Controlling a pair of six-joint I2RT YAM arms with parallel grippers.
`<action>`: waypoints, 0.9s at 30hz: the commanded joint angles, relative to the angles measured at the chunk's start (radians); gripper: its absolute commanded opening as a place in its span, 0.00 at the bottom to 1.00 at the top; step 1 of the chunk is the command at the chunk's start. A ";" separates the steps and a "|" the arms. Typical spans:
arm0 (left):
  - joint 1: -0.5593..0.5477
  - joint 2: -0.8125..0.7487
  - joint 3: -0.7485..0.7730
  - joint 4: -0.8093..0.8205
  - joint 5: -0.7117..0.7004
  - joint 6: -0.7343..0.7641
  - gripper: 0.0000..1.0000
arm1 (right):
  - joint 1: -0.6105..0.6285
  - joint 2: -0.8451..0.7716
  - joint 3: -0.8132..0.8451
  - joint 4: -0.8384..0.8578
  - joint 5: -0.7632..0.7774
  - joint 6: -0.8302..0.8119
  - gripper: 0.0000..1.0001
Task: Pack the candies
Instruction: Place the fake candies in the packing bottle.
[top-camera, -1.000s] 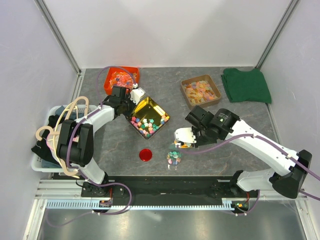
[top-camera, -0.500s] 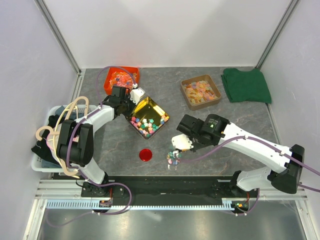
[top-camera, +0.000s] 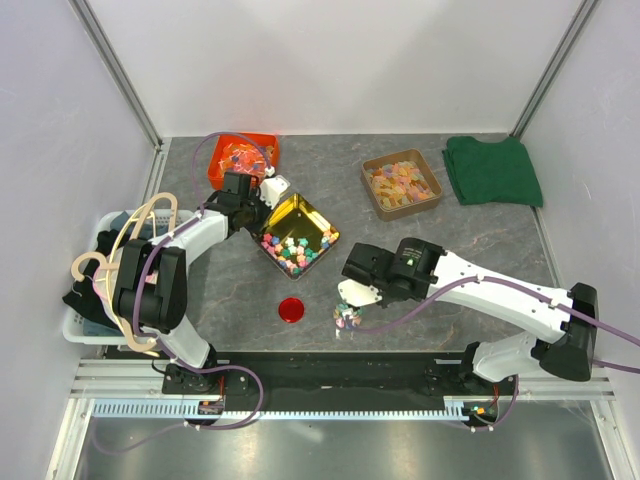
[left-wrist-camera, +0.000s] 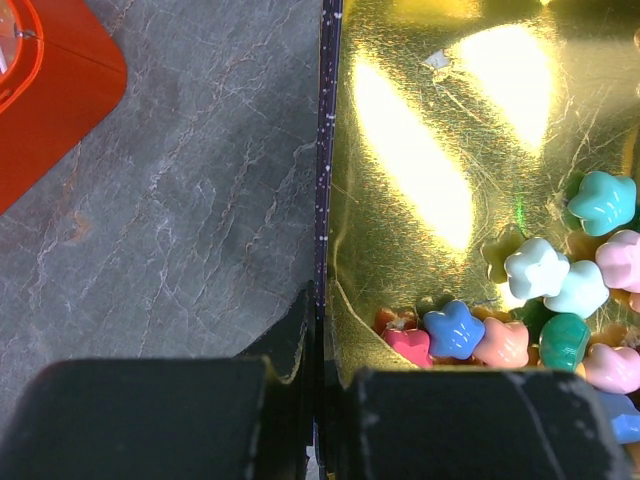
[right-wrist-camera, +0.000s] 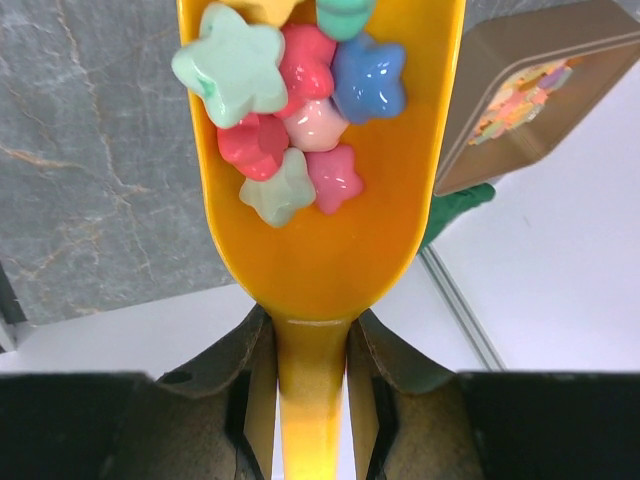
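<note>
The candies (top-camera: 292, 250) are small chunky sweets in mixed colours, heaped at the near end of a gold tray (top-camera: 290, 212). My left gripper (top-camera: 268, 192) is shut on that tray's left wall; in the left wrist view its jaws (left-wrist-camera: 322, 330) pinch the thin edge of the gold tray (left-wrist-camera: 400, 150), with candies (left-wrist-camera: 560, 300) just inside. My right gripper (right-wrist-camera: 312, 370) is shut on the handle of an orange-yellow scoop (right-wrist-camera: 330, 230) that carries several candies (right-wrist-camera: 290, 110). From above, the right gripper (top-camera: 358, 296) hangs over a small clear jar (top-camera: 346, 320) holding candies, partly hiding it.
A red lid (top-camera: 291, 310) lies left of the jar. An orange-red tray (top-camera: 243, 155) sits at the back left, a brown tray (top-camera: 402, 183) of gummies at the back right, a green cloth (top-camera: 492, 170) beside it. A white basket (top-camera: 85, 325) with hangers stands at the left edge.
My right gripper has turned with the loaded scoop, but barely shifted. The left arm and gold tray have not moved.
</note>
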 joint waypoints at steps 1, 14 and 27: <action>0.006 0.003 0.033 0.035 0.058 -0.047 0.02 | 0.025 0.003 0.008 -0.031 0.105 0.018 0.00; 0.009 0.004 0.030 0.038 0.064 -0.046 0.02 | 0.063 0.025 0.011 -0.034 0.178 0.007 0.00; 0.012 0.007 0.032 0.038 0.072 -0.050 0.02 | 0.074 0.032 0.009 -0.019 0.214 -0.008 0.00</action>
